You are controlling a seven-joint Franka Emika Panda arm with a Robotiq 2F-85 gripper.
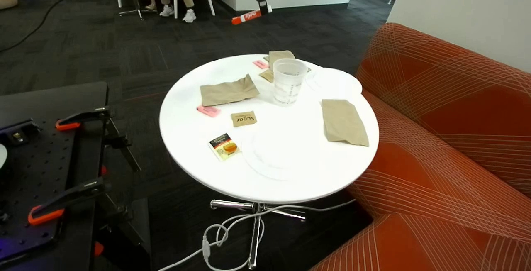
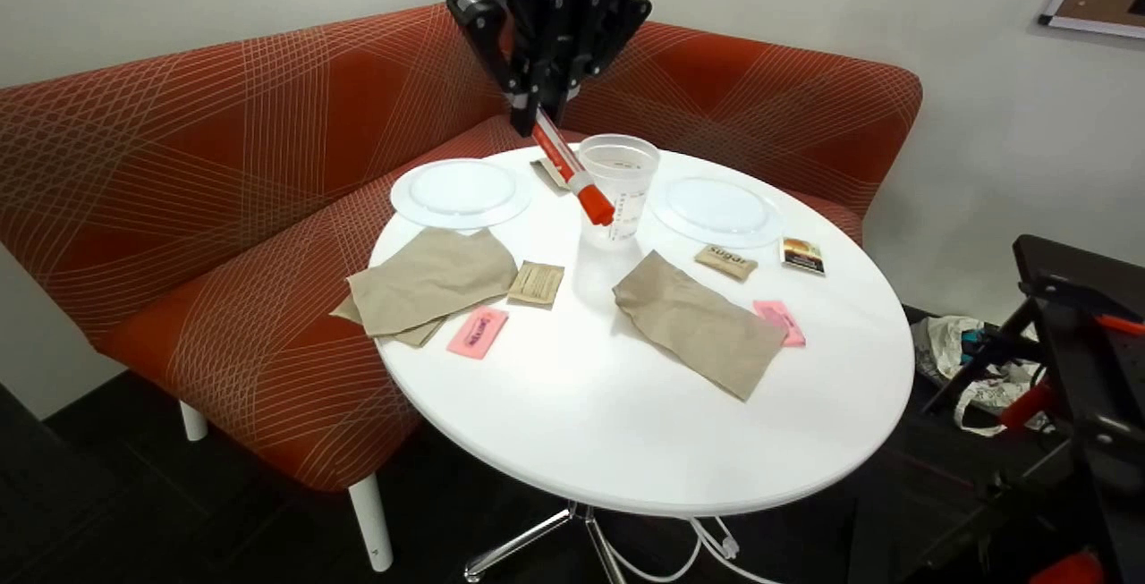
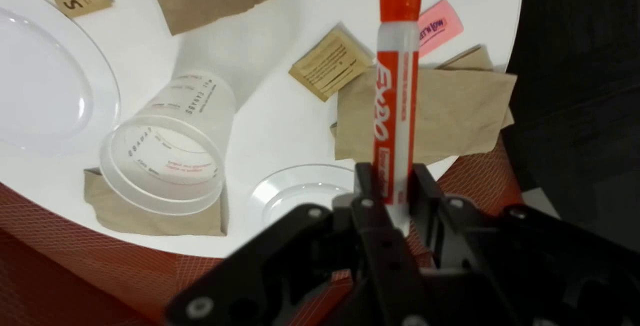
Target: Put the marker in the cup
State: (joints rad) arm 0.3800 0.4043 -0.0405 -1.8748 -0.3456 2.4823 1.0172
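Observation:
The marker is a red and white Expo pen with a red cap; it shows in the wrist view (image 3: 395, 91) and in both exterior views (image 1: 251, 15) (image 2: 562, 155). My gripper (image 3: 392, 172) is shut on the marker near its white end, and the red cap points away from the fingers. In the exterior views the gripper (image 1: 264, 8) (image 2: 537, 119) holds it tilted, cap end lower, above table height. The cup (image 1: 287, 84) is see-through and stands upright on the white table, mouth up. It also shows in the other views (image 2: 633, 195) (image 3: 210, 99). The marker is outside the cup.
The round white table (image 1: 186, 121) bears brown napkins (image 1: 344, 121) (image 2: 698, 325), plates (image 2: 461, 193) (image 2: 716, 208), sugar packets (image 1: 244, 118), pink packets (image 2: 479, 332) and a tea packet (image 1: 224, 146). A red patterned bench (image 1: 448, 171) runs along the table's side.

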